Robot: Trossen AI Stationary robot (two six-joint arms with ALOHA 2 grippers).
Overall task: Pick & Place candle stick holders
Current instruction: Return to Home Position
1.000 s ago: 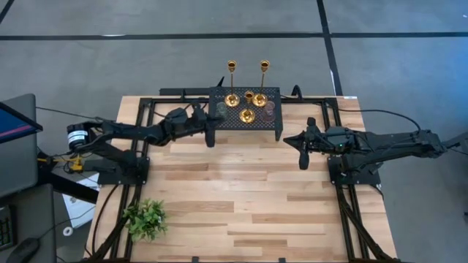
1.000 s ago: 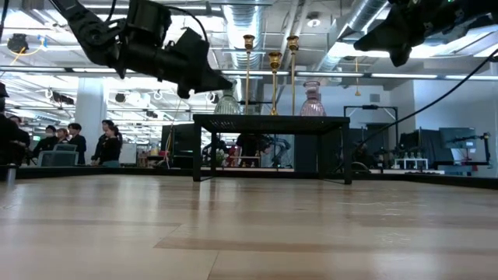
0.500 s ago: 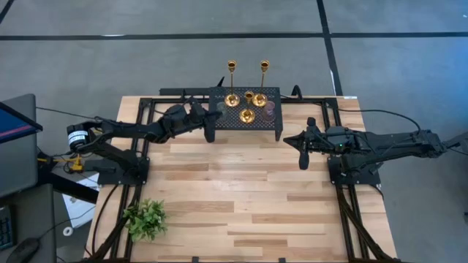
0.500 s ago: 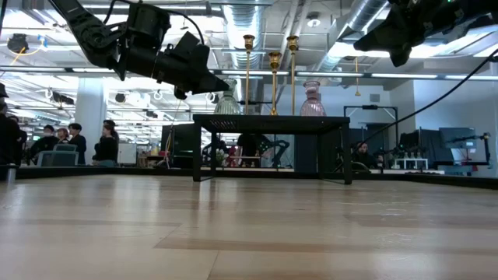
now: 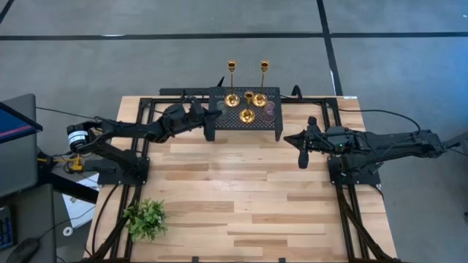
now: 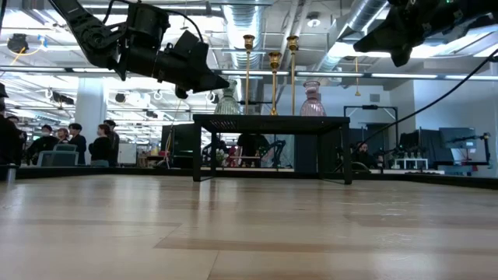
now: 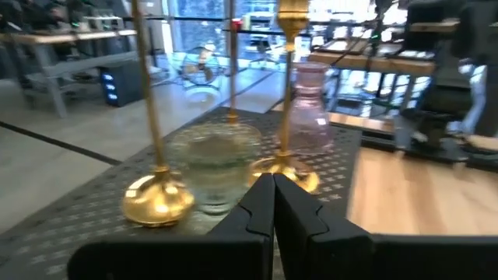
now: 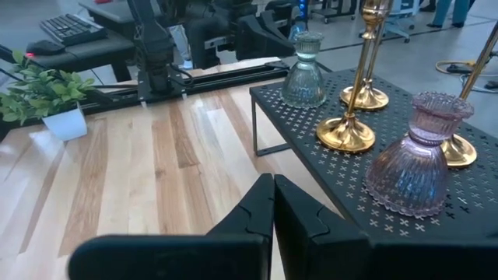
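Standing together on a black perforated rack (image 5: 245, 130) at the far middle of the wooden worktop (image 5: 241, 190) are all five candle holders. Three tall gold candlesticks (image 5: 247, 115) fill the centre, with a grey-green cup (image 7: 214, 167) toward the rack's left end and a pinkish cup (image 8: 416, 163) toward its right end. All are upright.

The left pincer (image 7: 272, 187) hangs in the air just beside the rack's left end, raised above the rack's surface, with its tip aimed at the grey-green cup. Its two fingers are pressed together and hold nothing. The right pincer (image 8: 272, 185) hovers over bare worktop off the rack's near right corner and apart from it, fingers likewise pressed together and empty. A small leafy plant (image 5: 146, 218) sits at the near left corner, well apart from both arms.

Placing looks finished, and what seems left is drawing the arms back to rest. The risk lies with the left arm. Its tip is near the grey-green cup, so a sideways swing or a dip in place of a clean backward pull could nudge the cup off the rack's edge. It could also jolt the rack itself. The slender candlesticks look top-heavy, and a shake would likely topple them. The right arm has open space around it and seems less of a worry.
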